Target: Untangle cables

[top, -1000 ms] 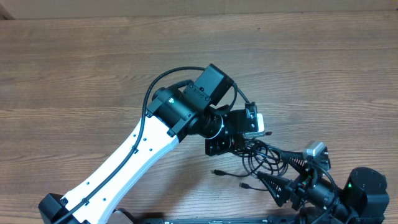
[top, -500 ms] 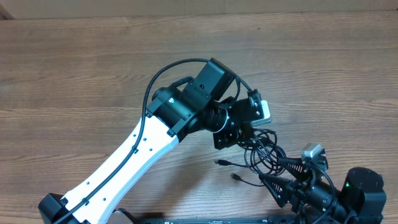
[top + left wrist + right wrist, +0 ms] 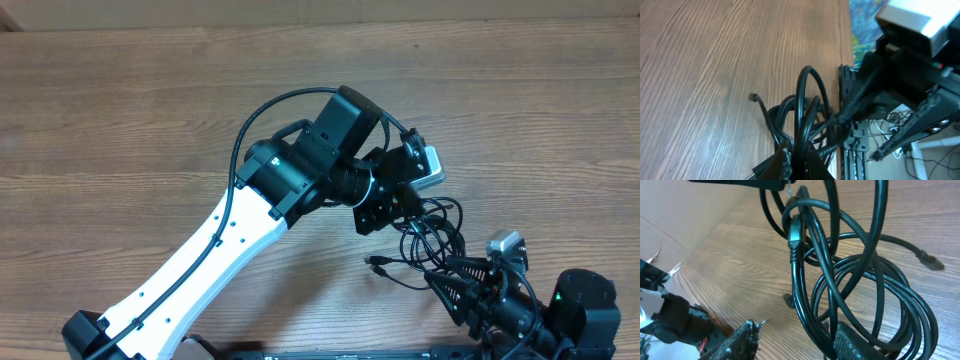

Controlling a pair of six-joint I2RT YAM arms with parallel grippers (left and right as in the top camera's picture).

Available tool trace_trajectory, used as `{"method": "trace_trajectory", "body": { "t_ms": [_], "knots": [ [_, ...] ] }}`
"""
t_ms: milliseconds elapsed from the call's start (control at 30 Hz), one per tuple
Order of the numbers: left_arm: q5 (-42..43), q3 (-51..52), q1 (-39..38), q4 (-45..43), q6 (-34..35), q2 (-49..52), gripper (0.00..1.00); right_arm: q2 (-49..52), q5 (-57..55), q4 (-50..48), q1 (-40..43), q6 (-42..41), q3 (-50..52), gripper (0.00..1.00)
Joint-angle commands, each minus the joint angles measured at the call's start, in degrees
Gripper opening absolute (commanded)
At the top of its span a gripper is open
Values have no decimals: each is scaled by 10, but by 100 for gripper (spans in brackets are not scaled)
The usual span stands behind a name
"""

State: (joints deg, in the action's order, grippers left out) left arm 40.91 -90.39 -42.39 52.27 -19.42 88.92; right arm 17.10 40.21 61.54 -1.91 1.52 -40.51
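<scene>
The cables (image 3: 432,232) are a tangle of thin black cords near the table's front right, with loose plug ends (image 3: 376,263) hanging above the wood. My left gripper (image 3: 400,205) is shut on a strand at the top of the tangle; in the left wrist view its jaws (image 3: 800,162) pinch a cable loop (image 3: 805,100). My right gripper (image 3: 455,283) is open at the tangle's lower edge. In the right wrist view its fingers (image 3: 797,342) are spread, and loops of the cables (image 3: 875,295) hang between and over them. A plug (image 3: 795,232) dangles above.
The wooden table (image 3: 150,120) stretches left and back. The left arm's white link (image 3: 200,260) crosses the front left. The right arm's black base (image 3: 585,305) sits at the front right corner, close to the table's front edge.
My left gripper has moved right and away from the front edge with the cables, carrying the loose plug ends to the right. The right gripper has stayed near the tangle's lower edge.
</scene>
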Motion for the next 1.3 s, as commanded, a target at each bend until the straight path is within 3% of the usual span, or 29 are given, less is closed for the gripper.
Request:
{"method": "trace_trajectory", "body": {
  "t_ms": [0, 100, 233, 300, 433, 600, 1167, 1267],
  "knots": [
    [73, -14, -4, -14, 10, -13, 4, 0, -8, -1, 1, 0, -7, 59],
    [103, -14, -4, -23, 10, -13, 4, 0, -8, -2, 1, 0, -7, 65],
    [143, -14, -4, -37, 11, -13, 4, 0, -8, -3, 1, 0, -7, 64],
    [158, -14, -4, -44, 11, -13, 4, 0, -8, -3, 1, 0, -7, 59],
    [162, -14, -4, -51, 11, -13, 4, 0, -10, -3, 1, 0, -7, 39],
    [161, -14, -3, -63, 26, -13, 4, 0, -11, -2, 1, 0, -7, 31],
    [160, -14, 91, -133, 161, -13, 4, 0, -11, 16, 1, -13, -7, 27],
    [184, -14, 98, -131, 162, -13, 4, 0, -11, 11, 1, -15, -7, 32]
  ]
}}
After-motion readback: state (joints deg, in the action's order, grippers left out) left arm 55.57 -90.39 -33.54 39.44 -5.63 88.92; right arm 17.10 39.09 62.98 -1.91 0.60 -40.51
